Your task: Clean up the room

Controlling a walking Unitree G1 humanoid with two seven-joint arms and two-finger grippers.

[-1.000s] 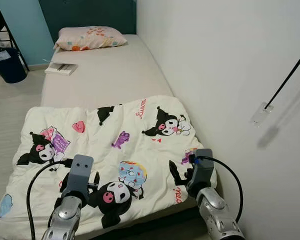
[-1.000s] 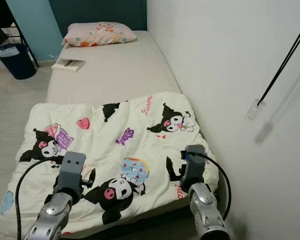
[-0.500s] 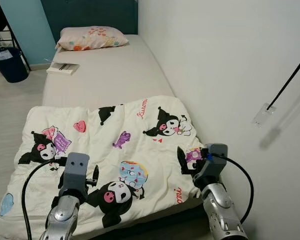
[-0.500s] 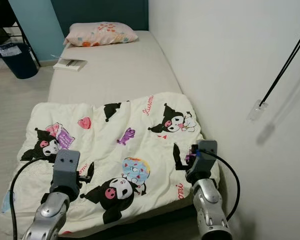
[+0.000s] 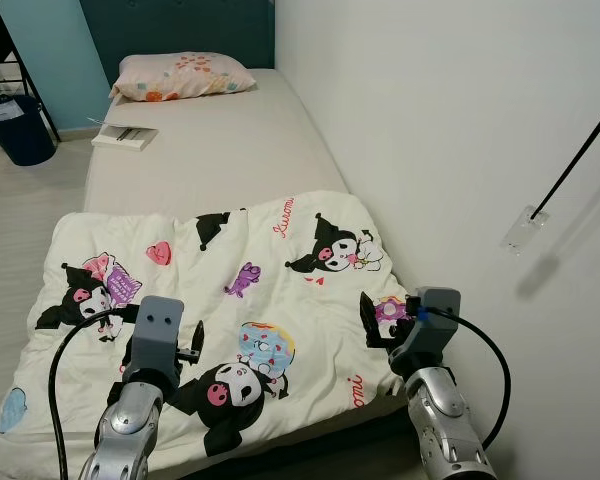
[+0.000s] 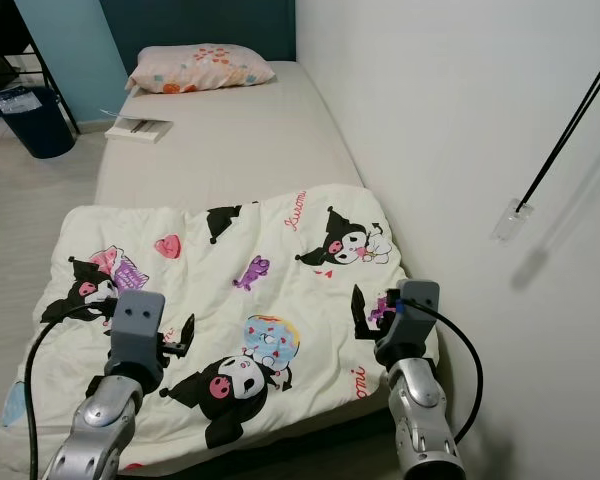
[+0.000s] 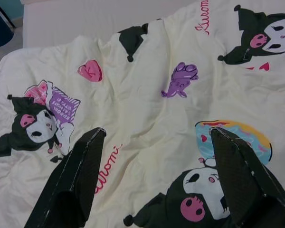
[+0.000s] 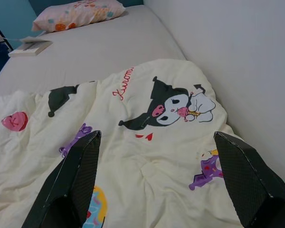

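Observation:
A cream blanket (image 5: 230,290) printed with black cartoon figures lies spread over the near half of the bed (image 5: 210,150). My left gripper (image 5: 165,345) hovers open just above its near left part, over a black figure with a white face (image 7: 199,199). My right gripper (image 5: 388,325) is open over the blanket's near right corner, close to the wall. In both wrist views the black fingers (image 8: 71,180) stand wide apart with only blanket between them. Neither gripper holds any cloth.
A floral pillow (image 5: 180,75) lies at the head of the bed, with a book (image 5: 123,136) near the bed's left edge. A dark bin (image 5: 18,125) stands on the floor at far left. The white wall (image 5: 460,120) runs along the right, with a black cable (image 5: 570,165) on it.
My right gripper has shifted a little further right, over its right corner by the wall. My left gripper has barely shifted.

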